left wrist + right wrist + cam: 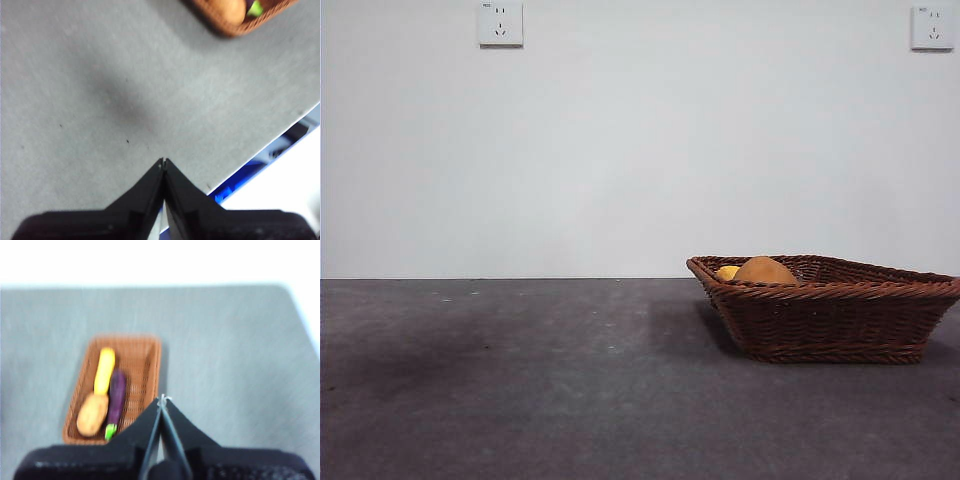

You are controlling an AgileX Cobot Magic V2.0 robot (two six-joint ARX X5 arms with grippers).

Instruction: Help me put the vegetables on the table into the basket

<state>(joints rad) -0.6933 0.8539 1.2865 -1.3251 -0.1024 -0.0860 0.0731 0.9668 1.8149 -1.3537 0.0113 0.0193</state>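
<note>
right gripper (163, 399): jaws pressed together, nothing held, raised above table (240, 350), basket (150, 347) at 10 o'clock. left gripper (164, 161): same, empty. corn (105, 371), potato (92, 414), eggplant (116, 399): side by side inside basket; task judged complete, both grippers still moving.

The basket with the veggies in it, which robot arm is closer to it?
Probably the right. The right gripper, jaws shut, is high up, well away from the basket holding the corn, potato and eggplant. The left gripper, jaws shut, sits farther off over bare table.
</note>
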